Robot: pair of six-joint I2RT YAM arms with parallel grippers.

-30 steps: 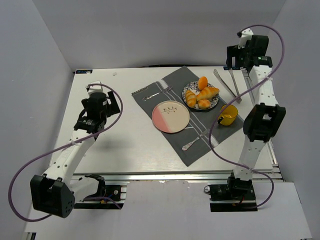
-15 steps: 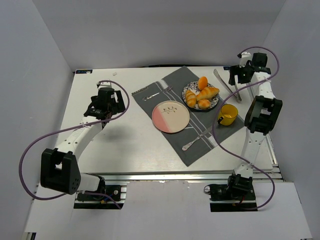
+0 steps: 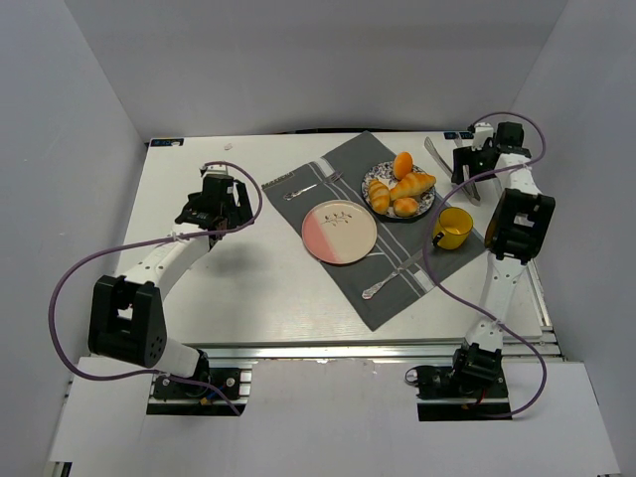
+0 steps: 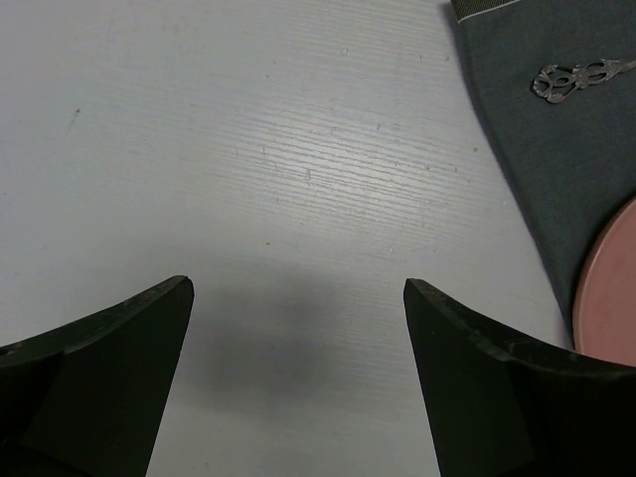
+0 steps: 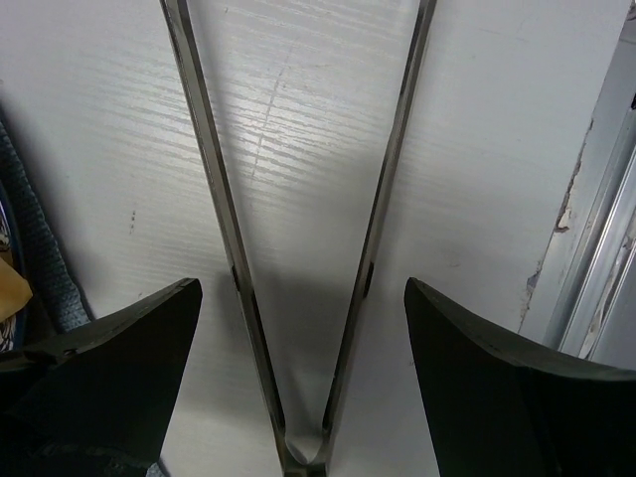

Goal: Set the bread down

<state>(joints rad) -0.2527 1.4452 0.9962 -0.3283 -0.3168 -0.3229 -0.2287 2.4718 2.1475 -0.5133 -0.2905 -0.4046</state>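
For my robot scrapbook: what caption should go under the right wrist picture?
Open claw poised over metal tongs on the table.

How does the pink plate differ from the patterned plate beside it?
The pink plate is bare; the patterned plate is heaped with bread rolls. The pink plate looks about as wide as the patterned plate. The pink plate's face is pink and cream with a dark sprig; the patterned plate has a dark speckled rim. Both are round and rest on the gray placemat.
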